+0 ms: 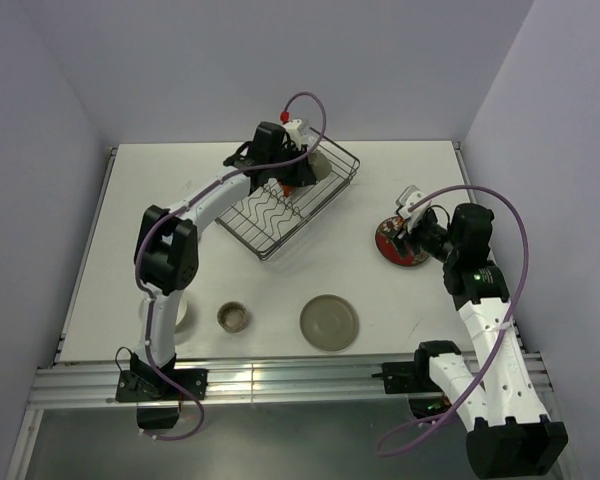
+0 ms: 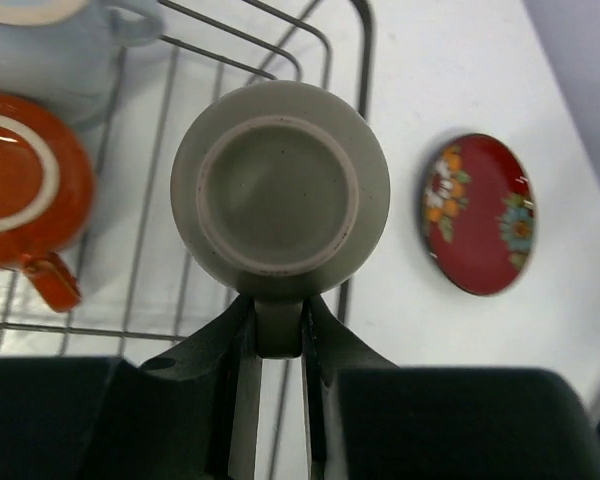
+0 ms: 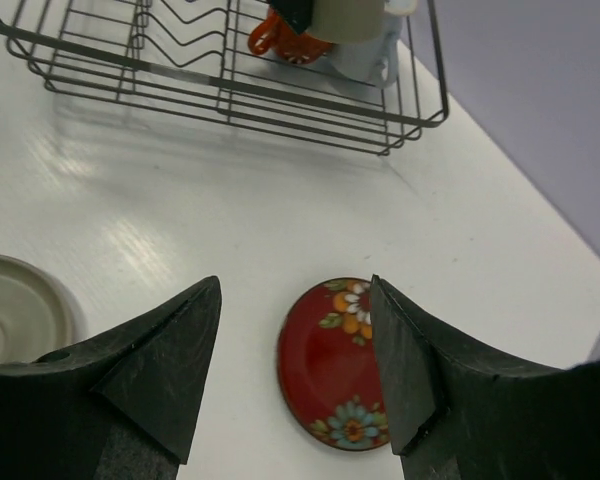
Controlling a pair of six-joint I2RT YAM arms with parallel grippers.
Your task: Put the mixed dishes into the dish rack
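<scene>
Left wrist view: the left gripper point(image 2: 278, 325) is clenched on the handle of a grey cup point(image 2: 280, 190), whose unglazed base ring faces the camera. It is held over the rim of the wire rack point(image 2: 365, 40), near an orange mug point(image 2: 20, 190) and a pale blue cup point(image 2: 50, 50). The cup is stiff glazed stoneware, likely slippery and easily chipped, so the handle looks the surest hold. The right gripper point(image 3: 295, 295) hangs spread wide above the glossy red floral plate point(image 3: 335, 365), which lies flat on the table point(image 3: 180, 200); its thin rim seems the only purchase
</scene>
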